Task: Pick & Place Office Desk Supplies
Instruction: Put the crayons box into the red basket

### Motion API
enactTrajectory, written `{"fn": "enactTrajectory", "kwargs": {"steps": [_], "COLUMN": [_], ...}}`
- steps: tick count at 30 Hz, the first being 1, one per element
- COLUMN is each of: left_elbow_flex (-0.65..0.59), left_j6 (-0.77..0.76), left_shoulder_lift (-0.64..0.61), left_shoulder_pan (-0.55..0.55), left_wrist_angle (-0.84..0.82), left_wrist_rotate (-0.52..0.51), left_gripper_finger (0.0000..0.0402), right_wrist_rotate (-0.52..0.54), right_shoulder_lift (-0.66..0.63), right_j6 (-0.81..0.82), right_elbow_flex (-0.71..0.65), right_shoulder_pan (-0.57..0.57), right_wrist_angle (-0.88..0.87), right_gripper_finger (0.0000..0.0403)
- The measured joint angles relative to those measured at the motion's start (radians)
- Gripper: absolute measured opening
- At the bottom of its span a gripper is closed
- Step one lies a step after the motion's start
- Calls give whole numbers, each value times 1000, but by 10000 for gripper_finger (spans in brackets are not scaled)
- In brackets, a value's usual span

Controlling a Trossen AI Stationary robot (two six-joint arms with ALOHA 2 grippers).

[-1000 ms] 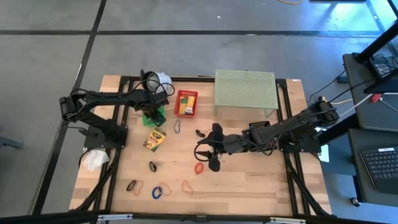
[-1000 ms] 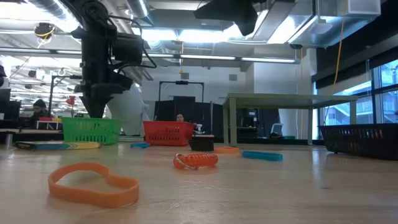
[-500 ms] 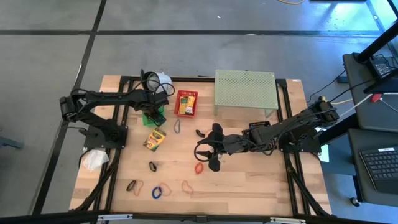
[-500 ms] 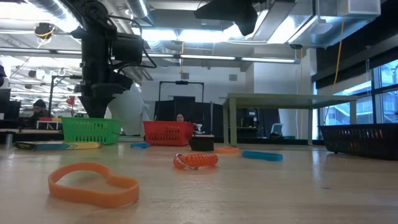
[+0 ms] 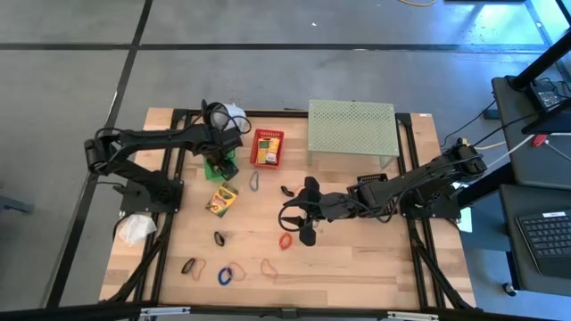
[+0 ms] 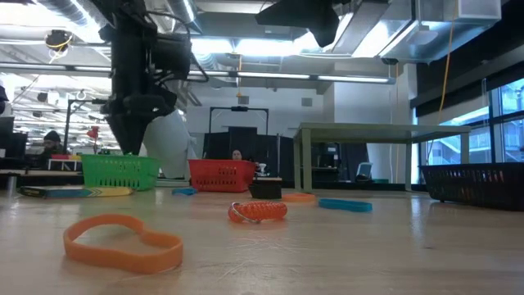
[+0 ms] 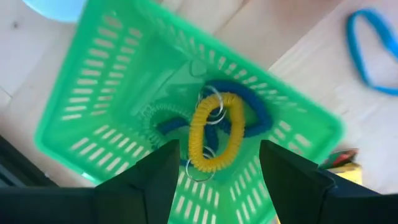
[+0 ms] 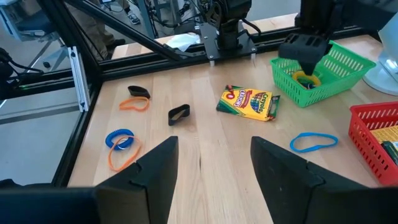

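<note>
- Release is recorded: the left gripper (image 7: 214, 171), shut a second ago, now stands wide above the green basket (image 7: 99, 112).
- The yellow coil band (image 7: 214, 130) lies inside; that placement is judged complete.
- The right gripper (image 5: 299, 217) is held wide mid-tabletop (image 5: 357, 259), empty.

slotted green plastic basket (image 7: 112, 93), pale matt wooden table (image 5: 357, 250)
</note>
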Motion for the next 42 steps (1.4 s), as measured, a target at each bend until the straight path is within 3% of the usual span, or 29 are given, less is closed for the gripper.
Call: {"fn": "enactTrajectory", "kwargs": {"steps": [10,17,23,31,42], "left_elbow_flex": [68,68,68,67,67], "left_j6": [-24,-146,-304,-524,-542], "left_shoulder_lift": [-75,-77,-73,23,224], "left_shoulder_pan": [-77,-275,-471,-621,-652], "left_wrist_angle": [-29,-41,-63,-110,-108], "left_wrist_rotate": [96,79,-30,-88,-110], "left_gripper_finger": [212,212,212,213,236], "right_wrist_rotate": [0,0,-1,-1,-15], "right_shoulder_lift": [0,0,0,-1,-1], "right_j6": [0,2,19,26,24], "right_elbow_flex": [0,0,0,0,0], "right_shoulder_pan": [0,0,0,3,22], "right_wrist_angle": [-6,-7,-7,-6,-6], "right_gripper_finger": [204,204,204,204,204]}}
